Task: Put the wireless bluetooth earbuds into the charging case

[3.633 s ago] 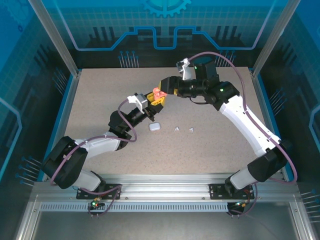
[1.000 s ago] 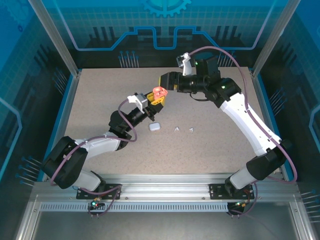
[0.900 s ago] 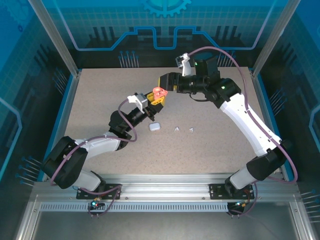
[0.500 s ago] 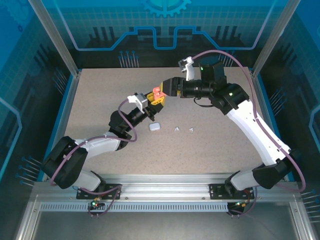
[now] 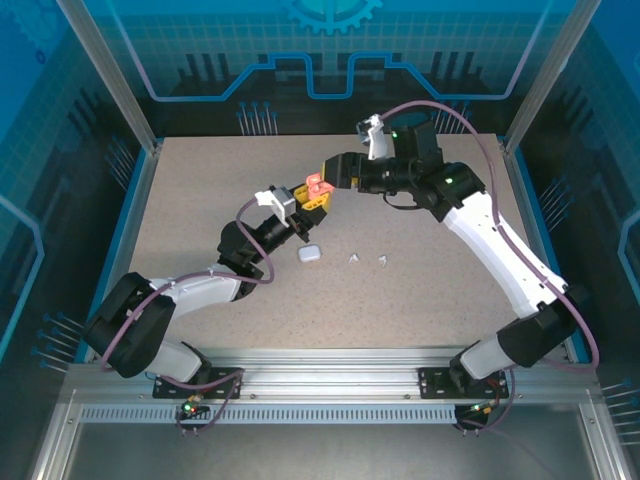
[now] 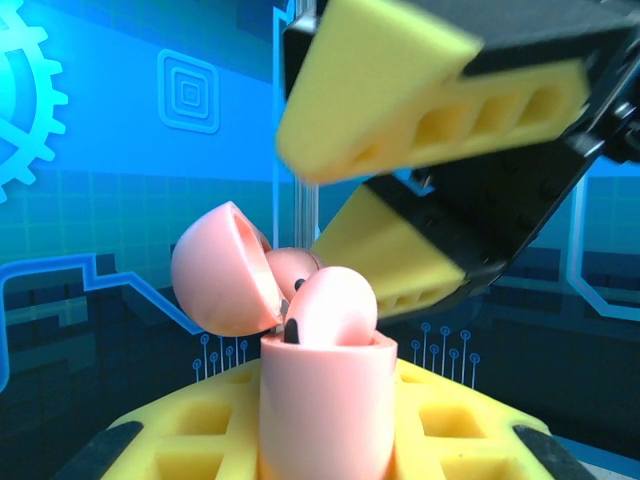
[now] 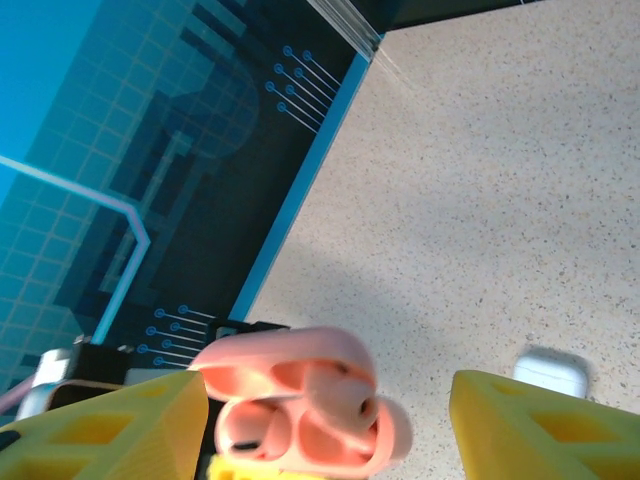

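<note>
Now, above the table (image 5: 200, 200), the left fingers (image 6: 180, 440) clamp the open pink case (image 6: 325, 400) upright. The right fingers (image 7: 520, 430) stand spread either side of it, empty. 1 pink earbud (image 6: 330, 305) stands proud between them, likely light, hard and slick, so press its rounded top gently. 2 white earbuds (image 5: 353, 258) lie on the table, apart from all fingers.
</note>
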Robot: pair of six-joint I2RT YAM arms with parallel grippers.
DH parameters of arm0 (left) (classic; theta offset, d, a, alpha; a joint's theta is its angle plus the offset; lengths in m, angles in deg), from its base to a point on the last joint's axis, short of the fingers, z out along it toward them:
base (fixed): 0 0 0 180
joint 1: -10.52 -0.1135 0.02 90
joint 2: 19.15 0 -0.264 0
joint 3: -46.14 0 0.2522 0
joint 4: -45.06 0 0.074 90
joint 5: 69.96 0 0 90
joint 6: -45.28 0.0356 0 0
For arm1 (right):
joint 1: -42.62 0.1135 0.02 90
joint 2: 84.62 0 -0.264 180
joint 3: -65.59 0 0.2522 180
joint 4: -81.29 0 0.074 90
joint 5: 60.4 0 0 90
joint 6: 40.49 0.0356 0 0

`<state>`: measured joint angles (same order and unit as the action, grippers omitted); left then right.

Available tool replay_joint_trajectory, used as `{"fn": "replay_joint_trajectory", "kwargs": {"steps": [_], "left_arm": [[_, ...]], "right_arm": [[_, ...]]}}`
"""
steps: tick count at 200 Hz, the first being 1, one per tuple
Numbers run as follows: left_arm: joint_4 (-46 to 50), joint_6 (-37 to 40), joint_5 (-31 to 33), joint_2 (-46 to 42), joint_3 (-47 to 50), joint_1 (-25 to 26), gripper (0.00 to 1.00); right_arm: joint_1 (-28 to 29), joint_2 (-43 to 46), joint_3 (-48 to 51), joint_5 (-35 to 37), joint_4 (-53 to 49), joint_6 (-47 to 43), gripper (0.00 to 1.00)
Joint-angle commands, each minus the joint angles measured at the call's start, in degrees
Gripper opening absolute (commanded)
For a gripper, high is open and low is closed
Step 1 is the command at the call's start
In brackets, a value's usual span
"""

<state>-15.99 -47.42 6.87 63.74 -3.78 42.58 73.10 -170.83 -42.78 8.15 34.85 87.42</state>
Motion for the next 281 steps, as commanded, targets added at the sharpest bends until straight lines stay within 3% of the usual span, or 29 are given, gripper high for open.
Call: {"fn": "replay_joint_trajectory", "kwargs": {"steps": [1,72,226,281], "left_arm": [[-0.74,-0.16,-1.11,0.59,-1.5,0.32,0.0],[-1.08,-0.31,-0.86,1.0,-1.45,0.51,0.0],[-0.73,0.46,0.11,0.57,-1.76,0.55,0.0],[-0.78,0.48,-0.26,0.31,-1.61,0.55,0.0]], "right_arm": [[0.87,-1.19,-3.32,-0.52,0.96,-0.45,0.66],[2.7,-0.07,-5.57,0.03,-0.93,-2.07,0.66],[4.73,6.03,1.46,-0.71,-1.15,0.34,0.65],[-0.06,6.86,2.24,3.92,-1.68,-0.82,0.66]]}}
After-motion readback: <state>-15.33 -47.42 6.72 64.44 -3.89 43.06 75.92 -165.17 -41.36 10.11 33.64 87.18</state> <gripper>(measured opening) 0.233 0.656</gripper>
